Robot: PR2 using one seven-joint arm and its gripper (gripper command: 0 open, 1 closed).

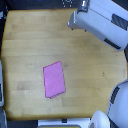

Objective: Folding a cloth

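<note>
Wooden tabletop carries the cloth flat near its middle, ready for folding. We cannot tell our gripper's opening; it waits at the far edge.

bare table rings the flat cloth.

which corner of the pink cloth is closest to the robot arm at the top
The top right corner of the cloth, near the table's middle; the other three lie farther from the arm.

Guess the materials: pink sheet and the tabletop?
The cloth: seemingly thin matte fabric, since it lies flat with soft, slightly uneven edges and no shine. The table: apparently light wood with a dull finish, showing faint grain streaks and small dark marks.
</note>
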